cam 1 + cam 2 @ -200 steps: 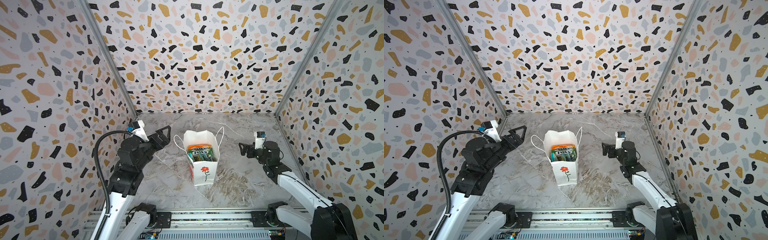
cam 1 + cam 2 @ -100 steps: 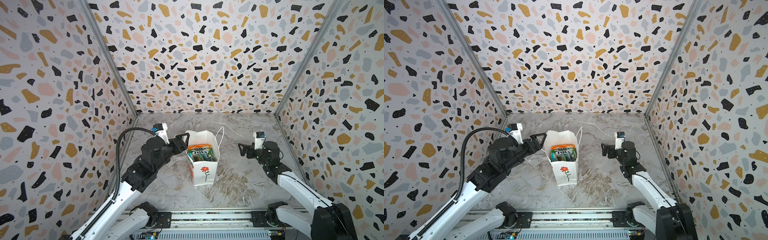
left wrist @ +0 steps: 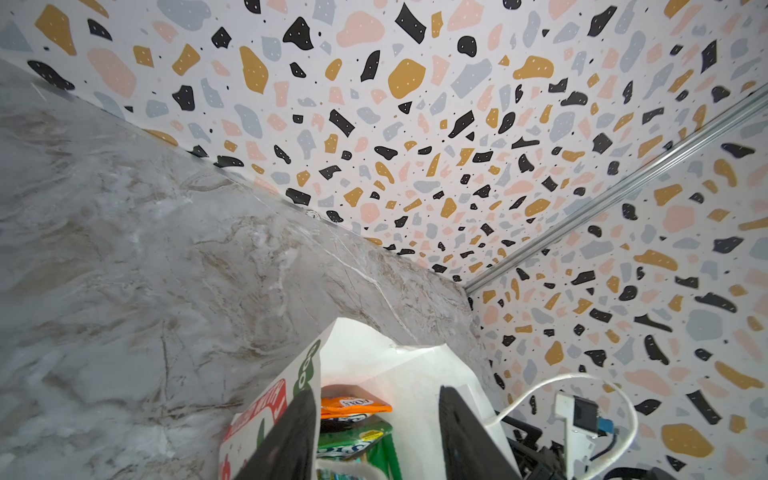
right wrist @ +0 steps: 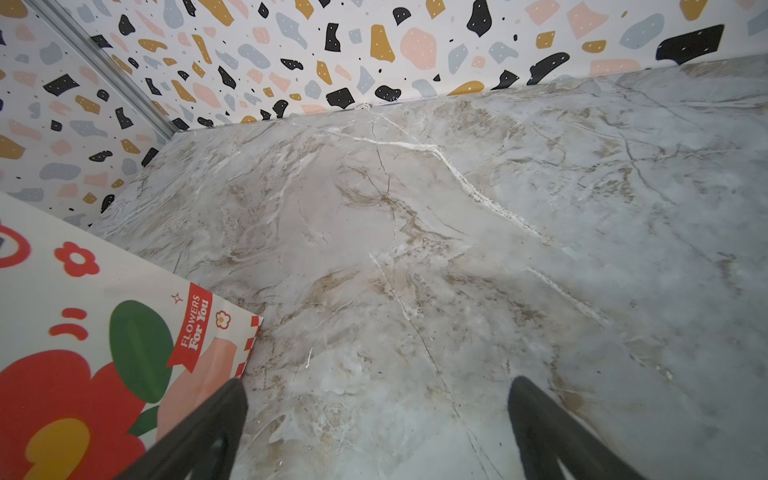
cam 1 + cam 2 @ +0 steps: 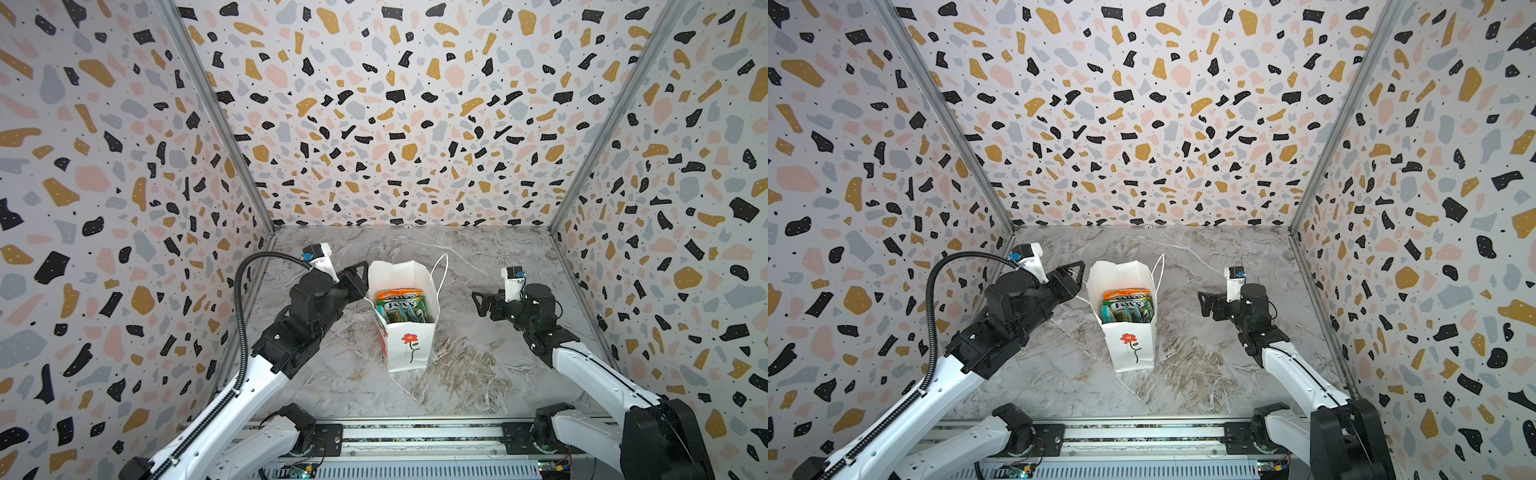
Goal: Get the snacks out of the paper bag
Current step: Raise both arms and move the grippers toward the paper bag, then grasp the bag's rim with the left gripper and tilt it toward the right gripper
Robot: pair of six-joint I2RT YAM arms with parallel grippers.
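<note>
The snacks [image 5: 400, 306], flat glossy FOX'S candy packets, stand on edge inside the tall white paper bag [image 5: 409, 349]. The bag is upright in the middle of the grey marbled table [image 5: 478, 386]. Nearest the front, just behind the bag's red flower drawing, sit the teal and green packets. The orange packet [image 5: 399, 294] is farthest back, against the bag's rear wall. Their long edges run from left to right across the bag, with the faces stacked front to back and the top edges towards the open mouth.

The left gripper [image 5: 365, 277] is at the bag's left rim. In the left wrist view its black fingers [image 3: 291, 436] stand apart, framing the mouth and the packets, and I can see nothing clamped between them. The right gripper [image 5: 478, 303] hangs well apart on the bag's right, its fingers spread wide over bare table.

The left arm is clearly the nearer. It probably stays at the left rim, closing on the left handle to steady the bag, while the right arm moves in towards the bag.
</note>
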